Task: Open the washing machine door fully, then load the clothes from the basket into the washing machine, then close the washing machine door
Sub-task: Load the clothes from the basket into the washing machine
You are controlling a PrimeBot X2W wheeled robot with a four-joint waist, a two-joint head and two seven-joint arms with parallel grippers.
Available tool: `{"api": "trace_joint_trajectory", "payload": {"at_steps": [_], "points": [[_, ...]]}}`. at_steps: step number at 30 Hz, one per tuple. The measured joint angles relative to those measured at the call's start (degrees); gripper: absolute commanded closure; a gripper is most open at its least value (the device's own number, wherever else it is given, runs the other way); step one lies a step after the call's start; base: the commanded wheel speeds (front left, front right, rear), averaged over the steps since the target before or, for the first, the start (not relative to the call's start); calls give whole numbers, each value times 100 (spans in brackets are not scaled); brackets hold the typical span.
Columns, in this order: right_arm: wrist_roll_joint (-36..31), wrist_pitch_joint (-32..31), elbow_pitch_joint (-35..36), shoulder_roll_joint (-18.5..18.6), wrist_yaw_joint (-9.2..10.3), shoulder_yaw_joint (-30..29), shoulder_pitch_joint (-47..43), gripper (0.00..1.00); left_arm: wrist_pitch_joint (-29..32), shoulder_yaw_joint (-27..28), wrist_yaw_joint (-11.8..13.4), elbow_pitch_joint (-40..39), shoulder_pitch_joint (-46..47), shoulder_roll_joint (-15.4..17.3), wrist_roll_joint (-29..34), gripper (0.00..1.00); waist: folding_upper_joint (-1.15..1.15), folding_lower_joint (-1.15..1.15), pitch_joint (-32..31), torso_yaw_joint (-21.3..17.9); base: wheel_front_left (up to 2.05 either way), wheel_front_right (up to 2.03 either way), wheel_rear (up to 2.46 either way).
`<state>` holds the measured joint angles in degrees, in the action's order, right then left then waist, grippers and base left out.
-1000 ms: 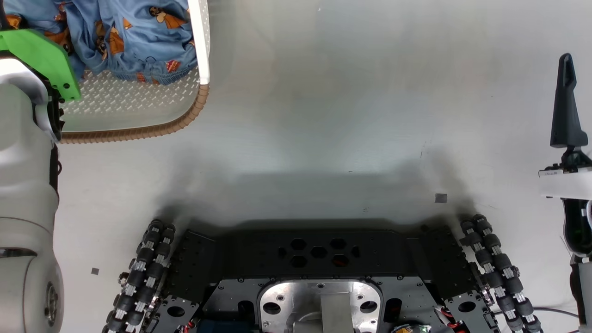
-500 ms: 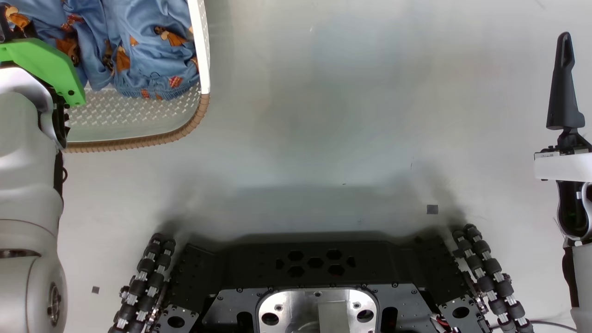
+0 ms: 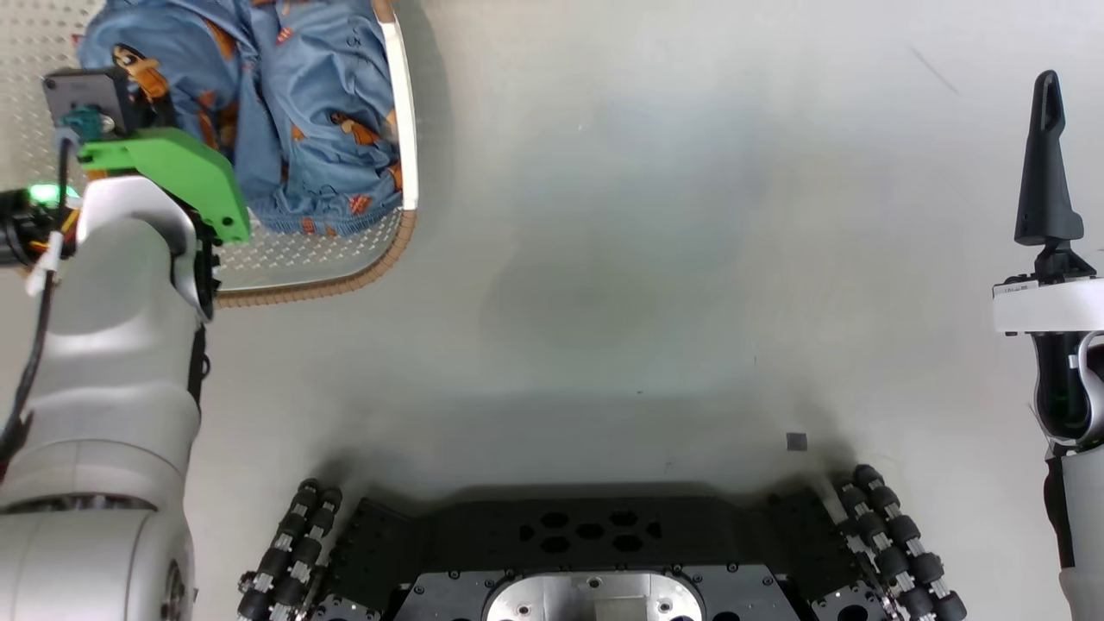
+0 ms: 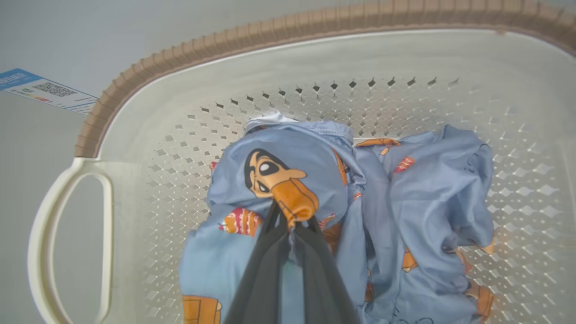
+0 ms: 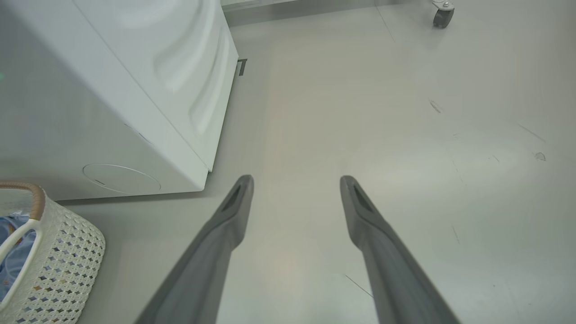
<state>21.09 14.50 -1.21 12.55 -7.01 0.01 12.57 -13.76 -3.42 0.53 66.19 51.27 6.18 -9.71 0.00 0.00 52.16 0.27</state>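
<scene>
While pressed together on a fold of the clothes [image 4: 418, 193], right at the printed orange figure, holds only a thin pinch of cloth in the left gripper [image 4: 290, 222]. Lies crumpled in a heap at the bottom of the basket [image 4: 135, 85], near the washing machine [image 5: 135, 90]. Looks light, limp and slick, so likely to slip or trail if lifted by one layer. Better taken at a thick bunched ridge near the middle. At the right gripper [image 5: 295, 182]: spread wide, holding nothing, above the floor [image 5: 405, 135].
</scene>
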Motion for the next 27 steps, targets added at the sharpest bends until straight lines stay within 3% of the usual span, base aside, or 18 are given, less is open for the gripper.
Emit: {"api": "trace_joint_trajectory", "payload": {"at_steps": [12, 27], "points": [[0, 1, -310, -45, 0, 140, -10, 0, -51, 18, -1, -272, -621, -200, -58, 100, 0, 0, -880, 95, 0, 0, 0], [9, 0, -697, -160, 0, 245, -282, 0, -51, 189, -82, -1594, -1669, -297, -163, 100, 0, 0, -2082, 134, 0, 0, 0]]}}
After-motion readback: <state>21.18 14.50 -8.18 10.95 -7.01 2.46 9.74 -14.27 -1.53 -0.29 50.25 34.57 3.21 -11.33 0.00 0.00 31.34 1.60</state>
